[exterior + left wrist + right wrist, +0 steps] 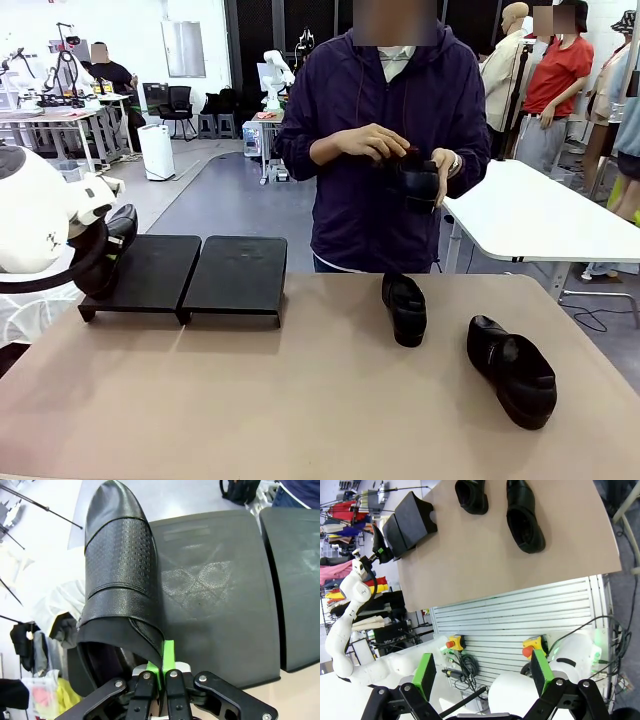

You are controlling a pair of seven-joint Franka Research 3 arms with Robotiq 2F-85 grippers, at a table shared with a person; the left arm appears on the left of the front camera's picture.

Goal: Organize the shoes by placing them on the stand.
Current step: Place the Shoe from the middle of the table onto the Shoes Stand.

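progress looked to be at the very first placement: of the four shoes, none lay settled on the stand (235, 272). closest in, well apart from the stand and back over the robot's own edge of the surface (300, 400), the right gripper (482, 656) hung with its jaws wide apart and nothing between them. next, the nearest shoe (512, 372) lay on the surface far to the right of the stand. the second shoe (405, 310) lay a little farther back, between that one and the stand and clear of both. nothing touched either of them. farther on, at the stand's left end, the left gripper (160, 664) was clamped on the rim of the third shoe (120, 575) at its opening, toe pointing away from the gripper. that shoe hung along the outer edge of the stand's left section. whether its sole touched the stand i could not tell. no shoe rested on the stand's right section. beyond the stand, at the far side, the person's hands (365, 143) held the fourth shoe (418, 180) up at chest height, well above the surface. by my reckoning one shoe was about to be set down and three remained: two to be fetched from right of the stand and one to come from the person.
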